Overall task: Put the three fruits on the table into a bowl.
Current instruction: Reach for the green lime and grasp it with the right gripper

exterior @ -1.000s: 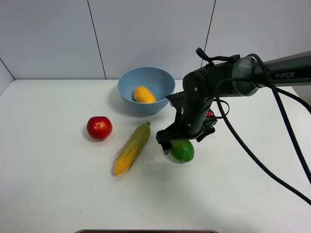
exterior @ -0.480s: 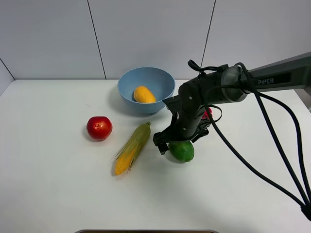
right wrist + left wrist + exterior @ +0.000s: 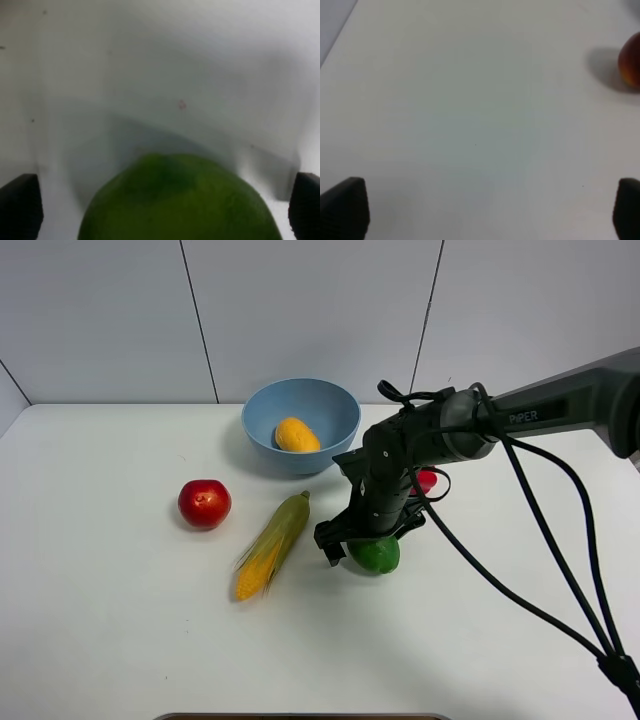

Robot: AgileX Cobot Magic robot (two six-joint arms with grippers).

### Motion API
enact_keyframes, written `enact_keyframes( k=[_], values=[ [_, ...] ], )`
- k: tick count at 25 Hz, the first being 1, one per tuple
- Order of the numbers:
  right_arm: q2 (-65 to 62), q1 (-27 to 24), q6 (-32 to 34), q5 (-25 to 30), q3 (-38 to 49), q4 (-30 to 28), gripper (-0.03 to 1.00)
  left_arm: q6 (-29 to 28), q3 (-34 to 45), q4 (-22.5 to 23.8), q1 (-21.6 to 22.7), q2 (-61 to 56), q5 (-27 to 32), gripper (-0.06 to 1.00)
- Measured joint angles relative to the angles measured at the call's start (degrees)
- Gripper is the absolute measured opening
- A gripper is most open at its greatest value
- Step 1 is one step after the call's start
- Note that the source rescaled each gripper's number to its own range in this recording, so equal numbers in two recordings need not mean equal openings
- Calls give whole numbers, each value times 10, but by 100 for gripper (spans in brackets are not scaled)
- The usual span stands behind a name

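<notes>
Right jaws spread, green fruit [image 3: 180, 200] between

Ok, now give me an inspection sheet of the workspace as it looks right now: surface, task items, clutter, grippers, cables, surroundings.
Surface: white table, no spills or marks seen.
Job's things: orange-yellow fruit lies inside the light-blue bowl; red apple and green fruit are on the table, outside the bowl.
Clutter: corn cob between the apple and the green fruit; red pepper mostly hidden behind the right arm.
Grippers: right gripper open, fingers either side of the green fruit; left gripper open over bare table, holding nothing.
Cables: black cables hang from the right arm above the table.
Surroundings: grey panelled wall.
</notes>
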Motion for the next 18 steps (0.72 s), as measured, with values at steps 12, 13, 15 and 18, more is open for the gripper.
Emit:
enact_keyframes(
  k=[12,13,15,18],
  values=[
    [8,-3,-4,4,0,8,98,0,0,0,0,0,0,100],
    [8,-3,-5,4,0,8,98,0,0,0,0,0,0,100],
    [8,-3,-5,4,0,8,98,0,0,0,0,0,0,100],
    [8,-3,-5,4,0,8,98,0,0,0,0,0,0,100]
  ],
)
